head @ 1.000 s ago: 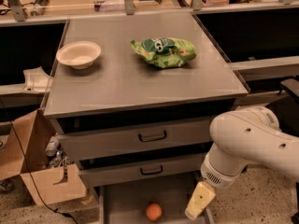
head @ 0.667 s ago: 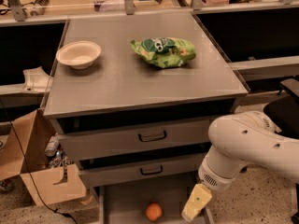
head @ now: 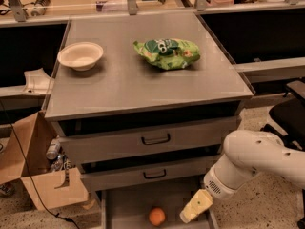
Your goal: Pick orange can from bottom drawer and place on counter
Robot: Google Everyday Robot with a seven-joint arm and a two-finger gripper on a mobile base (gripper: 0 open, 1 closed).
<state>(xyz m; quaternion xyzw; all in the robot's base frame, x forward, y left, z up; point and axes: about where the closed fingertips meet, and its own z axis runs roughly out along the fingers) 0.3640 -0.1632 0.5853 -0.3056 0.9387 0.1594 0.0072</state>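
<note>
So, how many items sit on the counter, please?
2: a bowl at the counter's left, a green snack bag near centre. The hand is at the bottom drawer, beside the orange can.

The bowl sits on the worktop at far left; the snack bag lies on it just right of centre. Two closed drawers stack below. The bottom drawer projects nearest, with the can in it. The claw hangs just right of the can, over the drawer's right side.
</note>
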